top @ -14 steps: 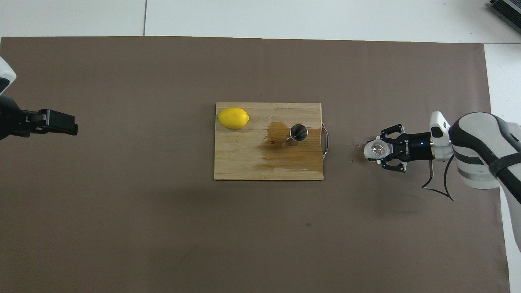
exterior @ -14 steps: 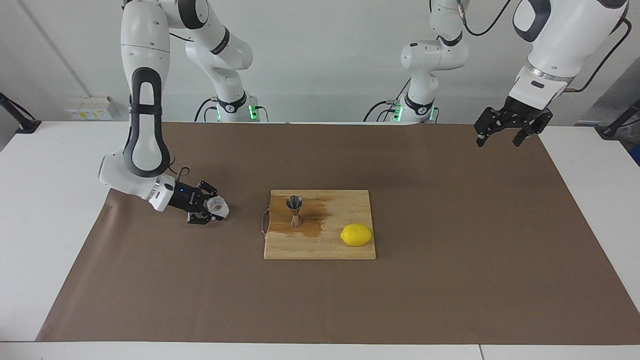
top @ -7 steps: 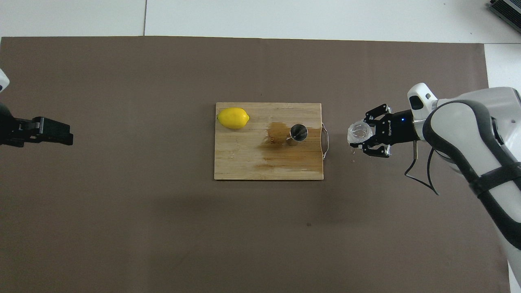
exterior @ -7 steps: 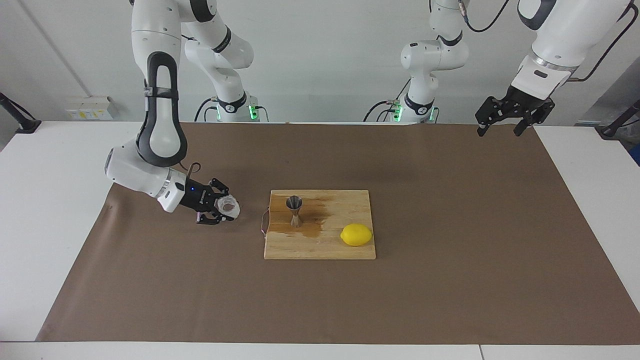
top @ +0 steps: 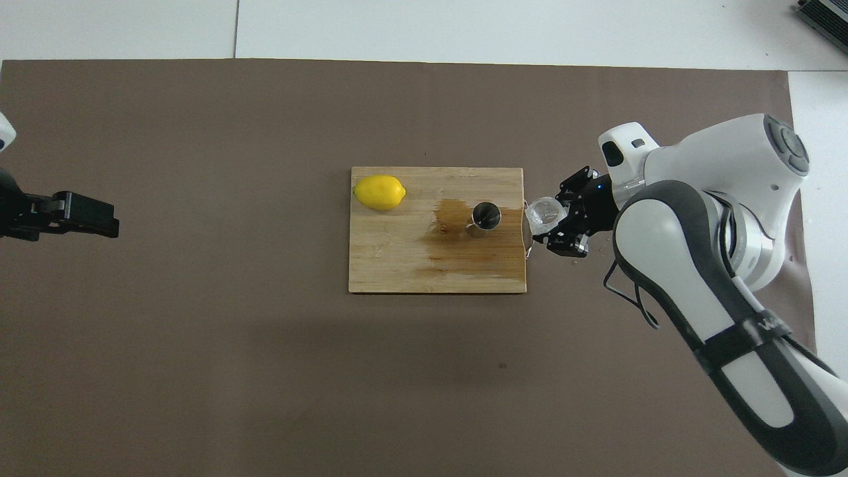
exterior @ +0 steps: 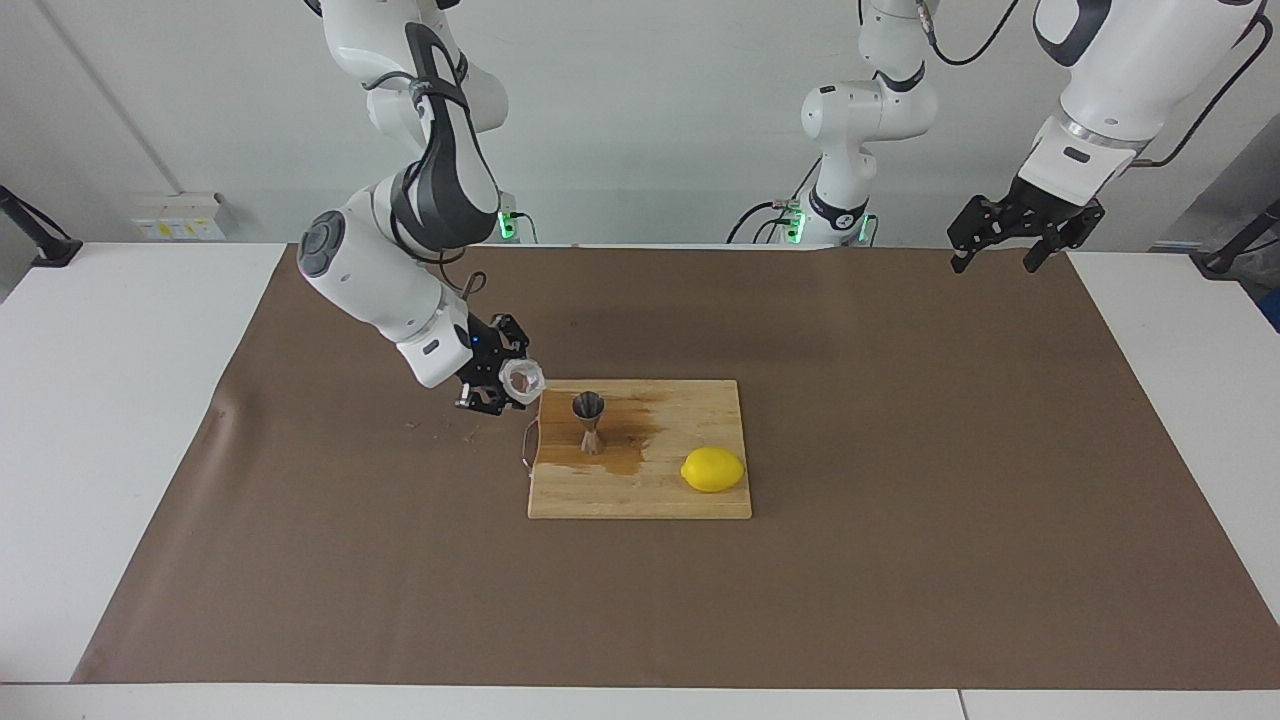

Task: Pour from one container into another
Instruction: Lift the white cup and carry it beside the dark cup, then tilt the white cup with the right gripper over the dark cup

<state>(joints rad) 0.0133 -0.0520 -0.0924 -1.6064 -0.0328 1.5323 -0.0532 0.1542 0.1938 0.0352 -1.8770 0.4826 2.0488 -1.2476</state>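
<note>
Right tool (exterior: 505, 380) grips the squat clear cup (exterior: 522, 378) between its fingers and carries it in the air over the handle end of the wooden cutting board (exterior: 700, 500), the end toward the right arm's side of the bench. The cup is tipped, its mouth turned partly sideways toward the steel jigger (exterior: 589, 422), which stands upright on the board, its long axis vertical and its open cone facing up. From the cup, the jigger lies a short way along the board toward the left arm's end, and lower; that sideways gap is what the coming move must close, so that the cup's lip arrives over the jigger's narrow mouth before it tips further. A dark wet patch (exterior: 632, 432) spreads on the wood around the jigger's foot, so a miss looks easy. A lemon (exterior: 712, 469) lies on the same board, well apart from the jigger. The right arm reaches down from its base with the elbow high and the wrist angled toward the board. The left tool (exterior: 1012, 236) waits with fingers spread, raised over the left arm's end of the bench, far from the jigger; the right arm is plainly the nearer.
</note>
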